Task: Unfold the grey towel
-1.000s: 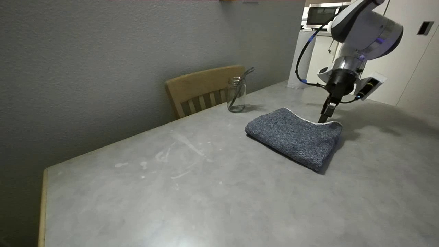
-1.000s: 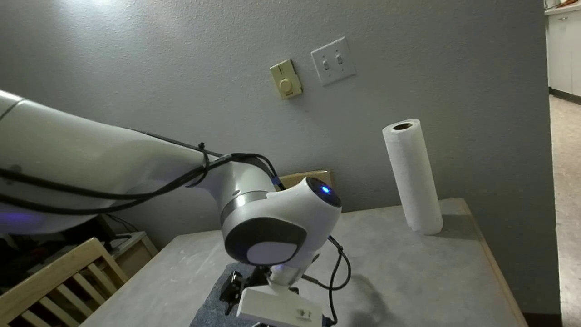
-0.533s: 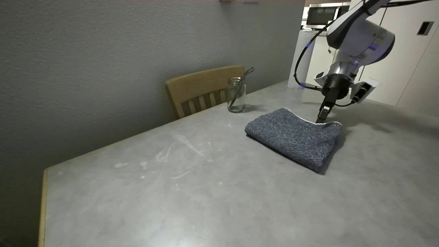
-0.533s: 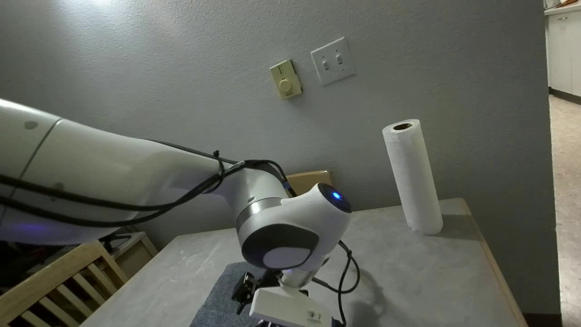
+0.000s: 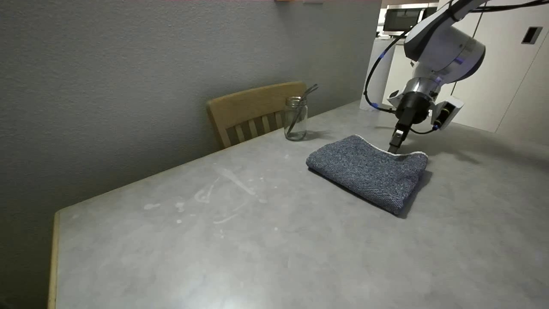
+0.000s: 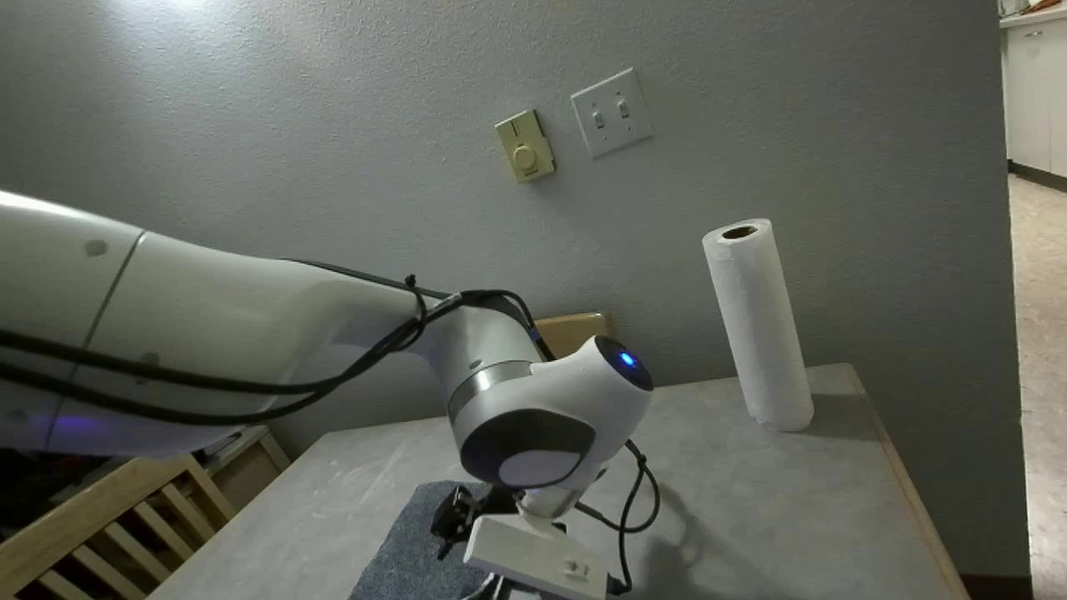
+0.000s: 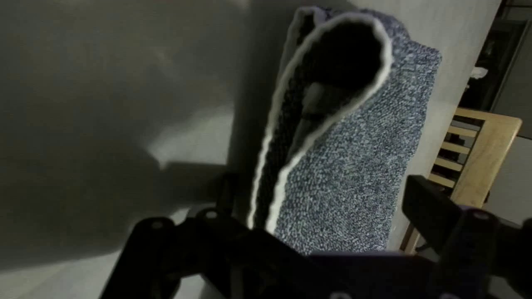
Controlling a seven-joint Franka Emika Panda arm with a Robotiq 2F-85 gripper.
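Observation:
The grey towel lies folded on the table in an exterior view, with its pale hem along the far edge. It shows partly behind the arm in an exterior view. In the wrist view the towel has its hemmed edge gaping in a dark loop at the top and narrowing to a slit lower down. My gripper is open, one finger left of the hemmed edges and the other beyond the towel's right side. In an exterior view the gripper is at the hem edge, its tip hidden behind the towel.
A glass jar with straws stands near the table edge by a wooden chair. A paper towel roll stands upright on the table near the wall. Another wooden chair is at the table's near left.
My gripper has moved along the hem edge, leftward in an exterior view and rightward in an exterior view. The towel looks the same.

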